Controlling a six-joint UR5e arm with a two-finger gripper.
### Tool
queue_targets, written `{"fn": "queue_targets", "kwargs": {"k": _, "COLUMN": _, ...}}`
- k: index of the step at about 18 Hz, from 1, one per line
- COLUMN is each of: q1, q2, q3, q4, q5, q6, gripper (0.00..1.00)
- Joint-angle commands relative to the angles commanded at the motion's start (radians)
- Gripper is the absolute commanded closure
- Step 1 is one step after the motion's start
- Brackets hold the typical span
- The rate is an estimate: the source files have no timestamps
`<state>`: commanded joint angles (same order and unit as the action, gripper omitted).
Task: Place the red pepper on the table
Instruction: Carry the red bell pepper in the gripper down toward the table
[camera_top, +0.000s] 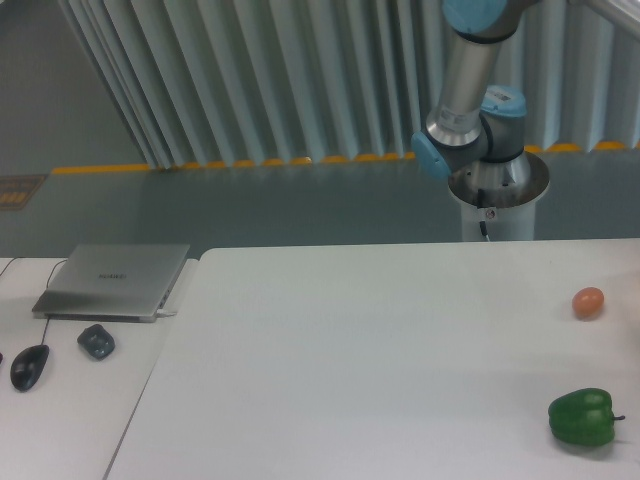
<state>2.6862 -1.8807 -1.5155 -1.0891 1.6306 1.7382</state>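
fixed camera: only the arm (468, 80) base and elbow show behind the table (350, 350), the gripper is out of frame so can't tell its state. no red pepper visible anywhere. a green pepper (581, 417) sits near the right edge, an orange-pink egg (588, 302) beyond it. laptop (113, 280) and mice (30, 366) on the side desk.

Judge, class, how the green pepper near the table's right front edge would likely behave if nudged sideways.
The green pepper looks lobed and squat, so it would probably rock or slide, not roll freely. Its glossy skin suggests a slippery grip. It sits close to the table edge, so a push could perhaps send it off.
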Motion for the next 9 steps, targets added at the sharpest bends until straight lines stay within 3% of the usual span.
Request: {"fn": "queue_targets", "kwargs": {"k": 9, "q1": -0.227, "q2": 0.015, "q3": -0.054, "q4": 0.008, "q5": 0.006, "q6": -0.336, "gripper": 0.51}}
